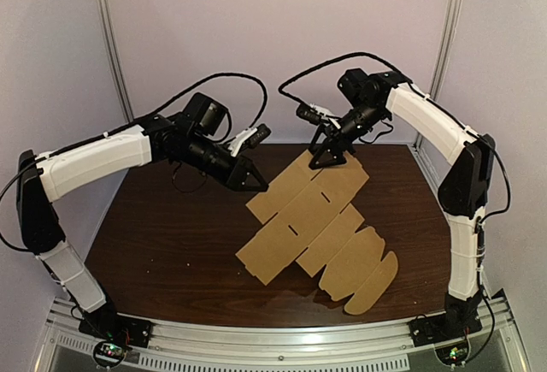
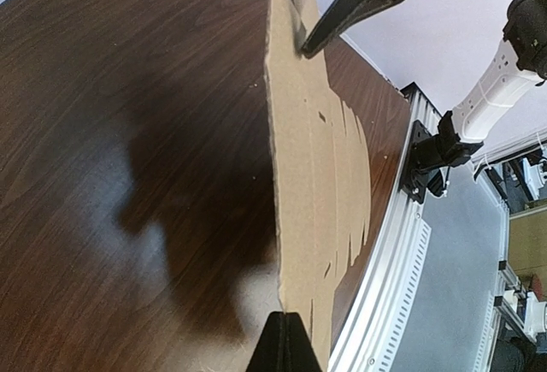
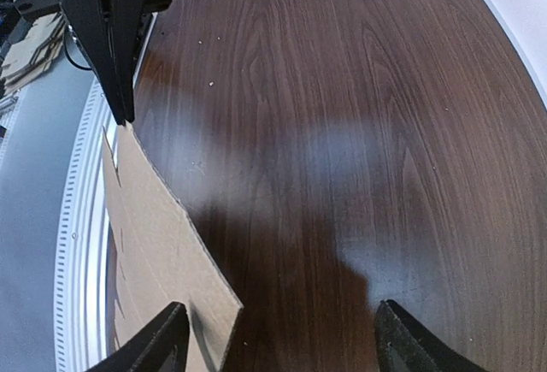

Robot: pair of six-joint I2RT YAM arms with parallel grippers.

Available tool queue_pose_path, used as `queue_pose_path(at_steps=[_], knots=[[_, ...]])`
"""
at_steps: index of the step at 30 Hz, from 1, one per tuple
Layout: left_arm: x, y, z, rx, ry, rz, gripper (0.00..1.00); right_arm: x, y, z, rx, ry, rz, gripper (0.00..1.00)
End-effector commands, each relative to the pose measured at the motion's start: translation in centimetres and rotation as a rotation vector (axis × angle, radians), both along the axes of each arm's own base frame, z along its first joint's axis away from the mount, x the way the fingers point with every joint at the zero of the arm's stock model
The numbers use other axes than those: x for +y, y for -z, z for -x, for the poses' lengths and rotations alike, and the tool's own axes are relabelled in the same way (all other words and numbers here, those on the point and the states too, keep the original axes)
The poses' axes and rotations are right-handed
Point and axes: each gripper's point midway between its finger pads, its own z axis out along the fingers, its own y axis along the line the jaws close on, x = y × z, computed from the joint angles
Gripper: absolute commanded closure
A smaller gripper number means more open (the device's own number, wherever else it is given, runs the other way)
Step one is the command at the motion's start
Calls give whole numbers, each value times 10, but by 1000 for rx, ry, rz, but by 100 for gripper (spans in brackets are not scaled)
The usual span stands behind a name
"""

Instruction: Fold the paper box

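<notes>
The cardboard box blank (image 1: 316, 218) is lying unfolded as one flat sheet on the tabletop (image 1: 162, 244), right of centre. Its rounded flaps (image 1: 369, 282) are resting on the wood at the near side. Its far end is lifting off the surface and casting a shadow. At the far-left corner, the left claw (image 1: 255, 183) is clenching the sheet's edge, fingers pressed together. Farther back, the right claw (image 1: 332, 160) is standing released, with its fingers (image 3: 152, 342) spread wide and one sitting just beside the far corner.
</notes>
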Motion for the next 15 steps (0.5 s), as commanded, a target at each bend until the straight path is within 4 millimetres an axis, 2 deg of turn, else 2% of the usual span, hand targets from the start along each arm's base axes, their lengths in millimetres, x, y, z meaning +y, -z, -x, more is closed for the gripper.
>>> queue_pose_path(at_steps=[1, 4, 8, 12, 14, 15], knots=[[-3, 1, -9, -38, -2, -26, 100, -22, 12, 67, 383, -54, 106, 29], [-4, 2, -14, -44, -14, -34, 100, -21, 11, 70, 413, -65, 87, 39], [-5, 5, -20, -44, -31, -50, 100, -20, 8, 69, 423, -53, 78, 64], [0, 7, -32, -79, -87, -93, 100, -23, 8, 62, 438, -13, 76, 80], [6, 6, -39, -111, -130, -114, 88, -27, 8, 58, 459, 14, 66, 98], [8, 6, -42, -125, -147, -113, 84, -29, 7, 55, 474, 27, 50, 100]])
